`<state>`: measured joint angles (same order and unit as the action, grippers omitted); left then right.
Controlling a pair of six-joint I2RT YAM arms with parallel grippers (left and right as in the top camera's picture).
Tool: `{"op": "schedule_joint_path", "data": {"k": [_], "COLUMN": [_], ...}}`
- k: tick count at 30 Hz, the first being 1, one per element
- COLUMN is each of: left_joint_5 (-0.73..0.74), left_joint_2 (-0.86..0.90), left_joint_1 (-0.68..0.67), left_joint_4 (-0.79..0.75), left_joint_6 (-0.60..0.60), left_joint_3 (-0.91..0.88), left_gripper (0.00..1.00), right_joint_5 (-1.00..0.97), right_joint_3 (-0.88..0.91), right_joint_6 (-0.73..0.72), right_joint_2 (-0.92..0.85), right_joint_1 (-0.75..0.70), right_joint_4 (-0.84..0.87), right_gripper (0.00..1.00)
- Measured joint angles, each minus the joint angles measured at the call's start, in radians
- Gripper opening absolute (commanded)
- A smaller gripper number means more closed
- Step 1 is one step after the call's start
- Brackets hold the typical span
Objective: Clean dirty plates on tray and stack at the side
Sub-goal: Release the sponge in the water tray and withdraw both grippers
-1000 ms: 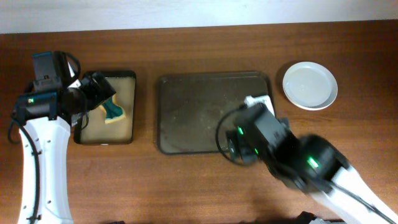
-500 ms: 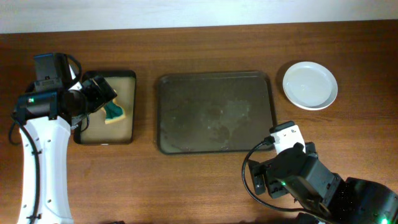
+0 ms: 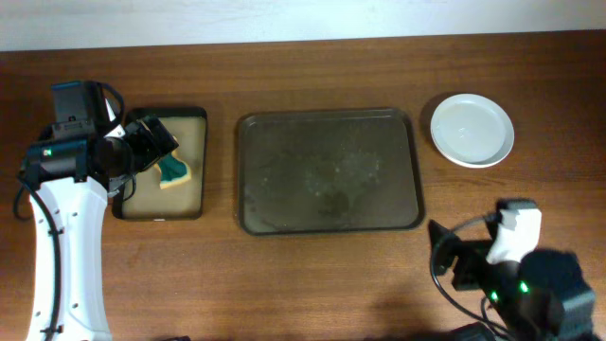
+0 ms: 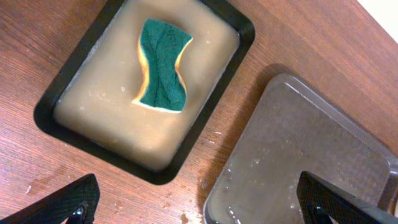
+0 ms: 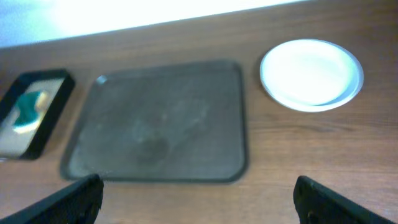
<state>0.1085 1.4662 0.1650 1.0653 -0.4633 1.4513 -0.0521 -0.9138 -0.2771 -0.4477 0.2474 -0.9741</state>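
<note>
Table [image 3: 312, 275] is reddish-brown wood with the grain running left to right, and it fills almost the whole overhead view. A thin strip of white wall [image 3: 284, 19] runs along its far edge and is blown out bright in the right wrist view. Lighting is even, with soft shadows and a faint sheen on the wood.
</note>
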Motion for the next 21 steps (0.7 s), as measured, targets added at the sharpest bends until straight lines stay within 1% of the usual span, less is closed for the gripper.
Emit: {"op": "schedule_joint_path", "data": {"k": [4,7,10,11,16,21], "left_joint_5": [0.0,0.0,0.0,0.0,0.0,0.0], "left_joint_2": [0.0,0.0,0.0,0.0,0.0,0.0], "left_joint_1": [0.0,0.0,0.0,0.0,0.0,0.0], "left_joint_4": [0.0,0.0,0.0,0.0,0.0,0.0], "left_joint_6": [0.0,0.0,0.0,0.0,0.0,0.0], "left_joint_3": [0.0,0.0,0.0,0.0,0.0,0.0], "left_gripper": [1.0,1.0,0.99,0.99,0.99,1.0], "right_joint_5": [0.082,0.154,0.207,0.213,0.239,0.239], "right_joint_3": [0.182,0.301,0.416,0.432,0.581,0.723], "right_joint_6": [0.054,0.071,0.075,0.075,0.076,0.077], "right_joint_2": [0.233,0.341,0.428,0.432,0.435,0.435], "right_joint_1": [-0.22,-0.31,-0.335,-0.335,-0.335,-0.335], "right_joint_4": [0.087,0.172,0.276,0.296,0.554,0.671], "right_gripper": [0.98,0.98,0.98,0.98,0.98,0.98]}}
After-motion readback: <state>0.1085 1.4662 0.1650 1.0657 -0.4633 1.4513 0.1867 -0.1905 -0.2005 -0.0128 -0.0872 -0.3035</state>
